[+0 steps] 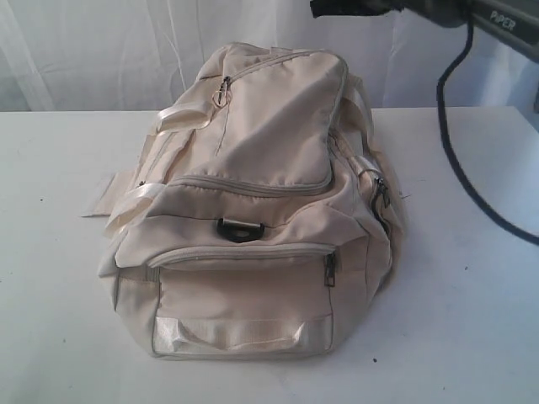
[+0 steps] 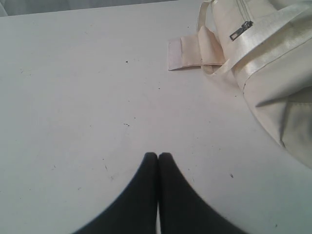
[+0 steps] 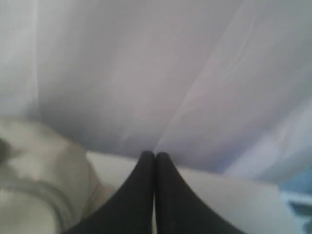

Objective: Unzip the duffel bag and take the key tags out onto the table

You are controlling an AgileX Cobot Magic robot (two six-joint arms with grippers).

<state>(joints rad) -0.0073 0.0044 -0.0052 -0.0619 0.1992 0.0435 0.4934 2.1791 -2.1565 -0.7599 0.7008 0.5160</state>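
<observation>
The cream duffel bag [image 1: 261,210] lies zipped in the middle of the white table [image 1: 59,252], its end pocket toward the camera. Dark zip pulls hang at its side [image 1: 381,195] and end pocket [image 1: 330,271]. The key tags are hidden. My left gripper [image 2: 158,155] is shut and empty, over bare table beside the bag's edge [image 2: 273,73] and a zip pull [image 2: 241,29]. My right gripper [image 3: 155,154] is shut and empty, held above the table near the curtain, with the bag [image 3: 34,175] blurred to one side. Only the right gripper shows in the exterior view.
A white curtain [image 1: 101,50] hangs behind the table. A black cable [image 1: 459,168] loops down over the table at the right from the arm's base [image 1: 497,17]. A pale strap end [image 2: 187,53] lies flat on the table beside the bag.
</observation>
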